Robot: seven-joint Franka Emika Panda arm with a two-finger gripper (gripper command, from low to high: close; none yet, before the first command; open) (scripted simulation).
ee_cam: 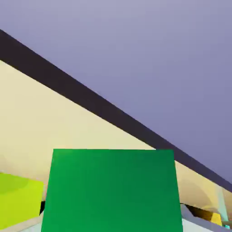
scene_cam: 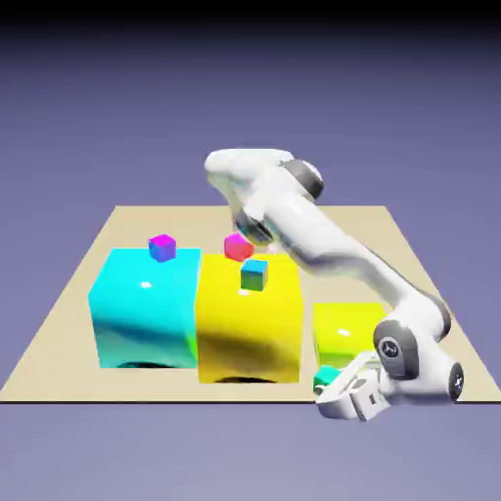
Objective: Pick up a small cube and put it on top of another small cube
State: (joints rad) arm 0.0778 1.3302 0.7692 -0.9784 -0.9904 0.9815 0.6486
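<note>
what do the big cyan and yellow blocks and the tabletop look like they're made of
The big cyan block and big yellow block look like glossy plastic, judging by the bright highlights and soft reflections on their faces. The tabletop looks matte, flat beige with no shine, perhaps painted board. All of it is rendered, so this is only how it looks.

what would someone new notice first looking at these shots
The big yellow block at the table's centre, flanked by a cyan block on the exterior view's left. Then the white arm bending low to the front right, its gripper shut on the small teal-green cube, which fills the hand view's lower half.
</note>
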